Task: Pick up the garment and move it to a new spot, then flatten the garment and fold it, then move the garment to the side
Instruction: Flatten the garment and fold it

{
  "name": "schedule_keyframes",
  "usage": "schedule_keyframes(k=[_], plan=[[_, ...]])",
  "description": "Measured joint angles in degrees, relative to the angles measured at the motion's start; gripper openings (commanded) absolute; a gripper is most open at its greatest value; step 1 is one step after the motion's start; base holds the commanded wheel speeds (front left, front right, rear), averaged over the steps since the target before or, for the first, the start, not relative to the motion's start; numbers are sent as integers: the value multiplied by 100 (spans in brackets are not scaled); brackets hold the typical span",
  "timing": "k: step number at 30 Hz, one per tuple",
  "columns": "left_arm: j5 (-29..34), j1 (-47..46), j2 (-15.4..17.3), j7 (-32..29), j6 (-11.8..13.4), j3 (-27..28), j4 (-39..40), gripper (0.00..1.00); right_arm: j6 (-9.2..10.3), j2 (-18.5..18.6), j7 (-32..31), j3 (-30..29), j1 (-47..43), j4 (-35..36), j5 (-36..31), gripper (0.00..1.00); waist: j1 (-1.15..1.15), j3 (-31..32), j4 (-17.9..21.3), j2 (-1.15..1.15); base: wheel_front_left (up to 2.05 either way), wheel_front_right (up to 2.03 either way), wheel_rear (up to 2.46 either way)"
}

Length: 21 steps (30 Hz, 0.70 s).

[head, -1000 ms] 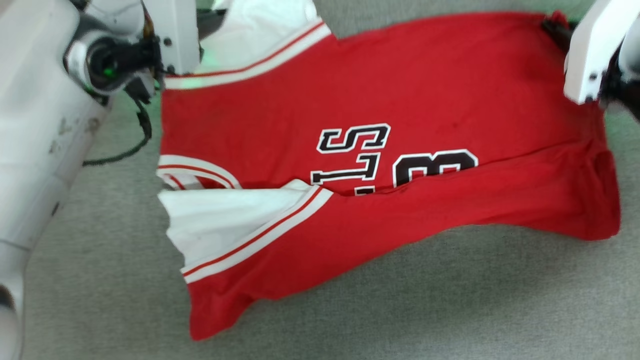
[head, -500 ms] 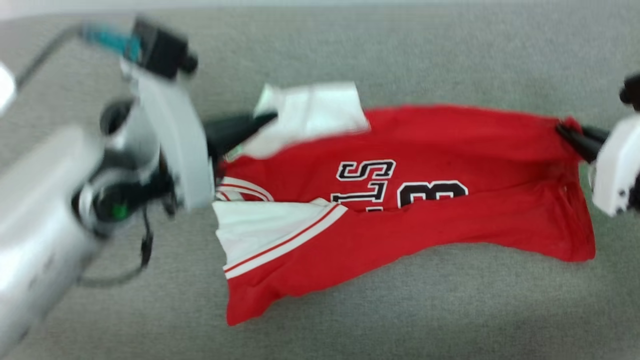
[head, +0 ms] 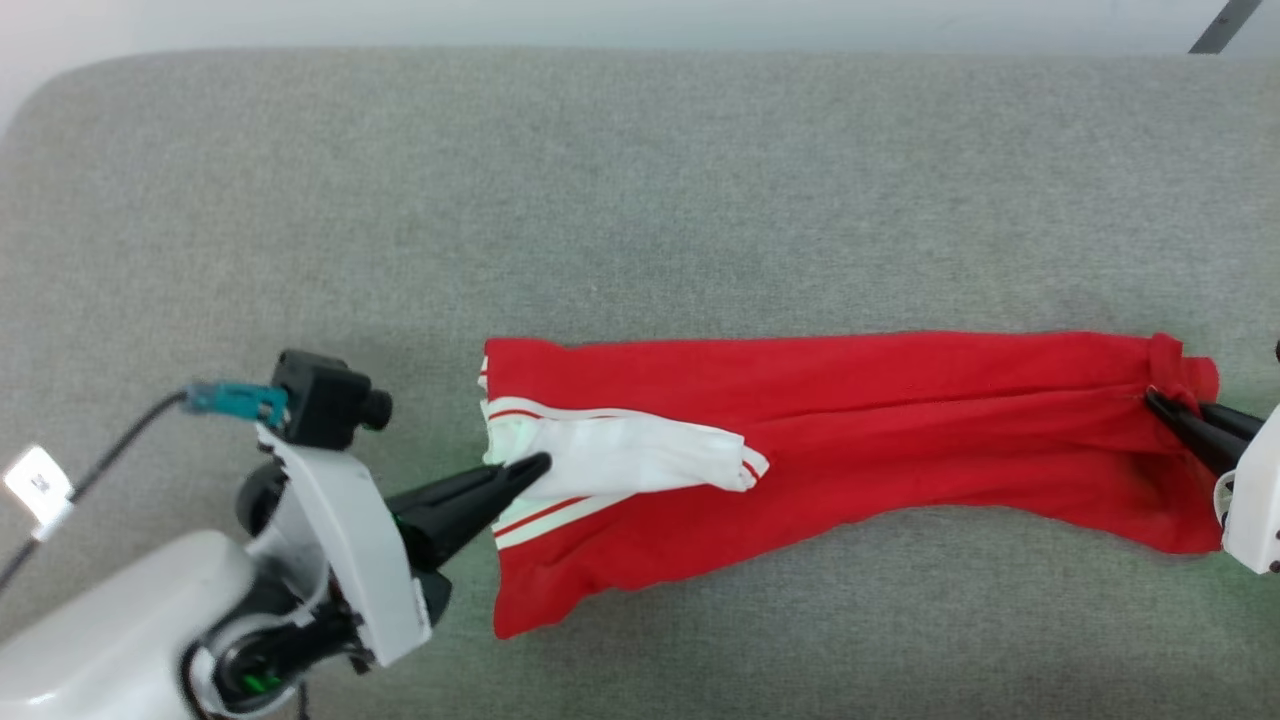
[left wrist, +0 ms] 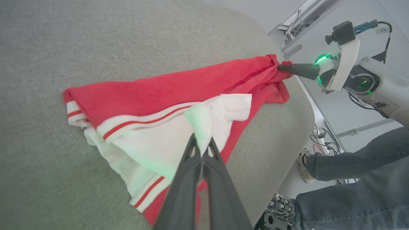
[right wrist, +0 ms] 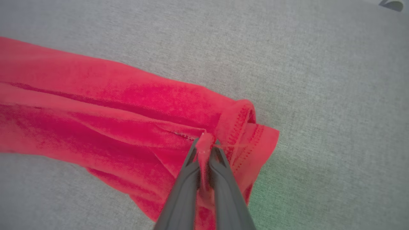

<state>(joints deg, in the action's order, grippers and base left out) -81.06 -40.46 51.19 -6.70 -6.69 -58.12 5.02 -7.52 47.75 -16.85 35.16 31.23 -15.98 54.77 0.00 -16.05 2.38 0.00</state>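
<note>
The red jersey T-shirt [head: 900, 420] lies stretched across the grey worktop [head: 640, 200], folded lengthwise. The left pincer [head: 538, 466] is clamped tight on its white sleeve [head: 620, 455], the right pincer [head: 1152, 397] on the bunched red hem [head: 1180, 368].

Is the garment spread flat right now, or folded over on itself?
Folded, not spread: the garment lies doubled lengthwise as a narrow band, white sleeve on top, left tool and right tool pinching opposite ends.
</note>
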Motion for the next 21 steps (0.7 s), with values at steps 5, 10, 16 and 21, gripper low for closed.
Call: schedule_keyframes(k=[5,10,16,21], plan=[[0,147,-336,248,49,-38,-521,0,0,-289,121,-246,-129,-449,-253,0,0,-127,-49,0,0,0,0],[155,170,-622,359,47,-148,-1157,0,0,-630,168,-343,-105,-680,-411,0,0,-275,-49,0,0,0,0],[243,182,-914,666,-8,-153,-1667,58,0,-794,320,-470,-83,-708,-445,100,0,-312,-28,0,0,0,0],[250,322,-977,1106,-31,-47,-1739,100,0,-775,397,-744,-326,-556,-324,100,0,-161,-61,0,0,0,0]])
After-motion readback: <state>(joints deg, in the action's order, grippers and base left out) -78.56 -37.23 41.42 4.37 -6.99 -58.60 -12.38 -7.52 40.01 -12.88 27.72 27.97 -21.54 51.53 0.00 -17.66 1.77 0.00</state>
